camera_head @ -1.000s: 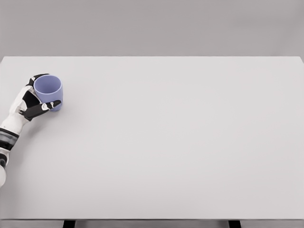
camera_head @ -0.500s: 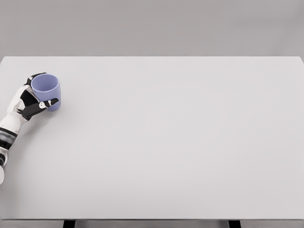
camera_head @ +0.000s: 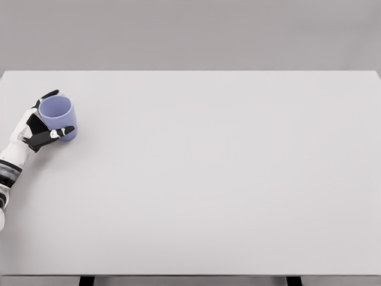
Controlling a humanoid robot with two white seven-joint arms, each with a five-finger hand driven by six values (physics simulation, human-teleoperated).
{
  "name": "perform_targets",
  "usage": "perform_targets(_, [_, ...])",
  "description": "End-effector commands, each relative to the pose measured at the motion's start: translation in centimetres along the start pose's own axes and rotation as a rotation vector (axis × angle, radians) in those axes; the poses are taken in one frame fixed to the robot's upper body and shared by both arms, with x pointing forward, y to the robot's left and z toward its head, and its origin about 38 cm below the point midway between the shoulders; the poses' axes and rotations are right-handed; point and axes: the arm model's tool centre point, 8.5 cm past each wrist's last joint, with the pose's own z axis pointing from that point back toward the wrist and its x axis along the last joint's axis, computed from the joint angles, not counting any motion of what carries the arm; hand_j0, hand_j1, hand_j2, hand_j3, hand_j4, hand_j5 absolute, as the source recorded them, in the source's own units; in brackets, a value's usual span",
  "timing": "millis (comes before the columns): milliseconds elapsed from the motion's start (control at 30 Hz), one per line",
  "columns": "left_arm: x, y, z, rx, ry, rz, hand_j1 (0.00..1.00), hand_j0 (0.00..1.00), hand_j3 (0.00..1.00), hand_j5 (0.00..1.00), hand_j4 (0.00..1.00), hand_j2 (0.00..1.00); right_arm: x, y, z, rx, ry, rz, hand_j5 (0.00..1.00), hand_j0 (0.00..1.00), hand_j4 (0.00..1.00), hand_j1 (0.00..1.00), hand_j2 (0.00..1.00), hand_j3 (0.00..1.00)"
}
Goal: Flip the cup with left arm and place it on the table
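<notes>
Fingers of the left hand wrap the small lavender plastic cup, the black-tipped thumb side crossing its front wall low down and another fingertip showing behind the rim at about eleven o'clock. That grasp from the side leaves the mouth free, which suits a wrist roll: the cup sits mouth up and a little tilted toward the camera, so the turning-over looks done or nearly so. Whether its base touches the plain white rectangular surface or hangs just above it cannot be told. The white forearm runs down to seven o'clock and leaves the picture at the left edge. Cup and hand sit at the surface's far nine o'clock side, well apart from its centre.
</notes>
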Motion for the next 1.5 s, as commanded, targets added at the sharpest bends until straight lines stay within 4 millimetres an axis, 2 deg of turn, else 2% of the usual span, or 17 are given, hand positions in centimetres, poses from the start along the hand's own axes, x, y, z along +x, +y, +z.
perform_targets(0, [0.1,0.0,0.0,0.002,-0.008,0.0,0.99,0.99,0.99,0.99,0.99,0.99,0.0,0.0,0.0,0.0,0.0,0.0,1.0,1.0,1.0,1.0,1.0,1.0])
perform_targets(700, [1.1,0.4,-0.1,0.005,-0.039,-0.008,1.0,1.0,1.0,1.0,1.0,1.0,0.0,0.0,0.0,0.0,0.0,0.0,1.0,1.0,1.0,1.0,1.0,1.0])
perform_targets(767, [1.0,0.7,0.4,0.019,-0.039,-0.006,1.0,1.0,1.0,1.0,1.0,1.0,0.0,0.0,0.0,0.0,0.0,0.0,1.0,1.0,1.0,1.0,1.0,1.0])
perform_targets(1300, [1.3,1.2,0.6,0.034,-0.048,-0.007,1.0,1.0,1.0,1.0,1.0,1.0,0.0,0.0,0.0,0.0,0.0,0.0,1.0,1.0,1.0,1.0,1.0,1.0])
perform_targets(1467, [1.8,1.9,0.9,0.04,-0.047,-0.02,1.0,1.0,1.0,1.0,1.0,1.0,0.0,0.0,0.0,0.0,0.0,0.0,1.0,1.0,1.0,1.0,1.0,1.0])
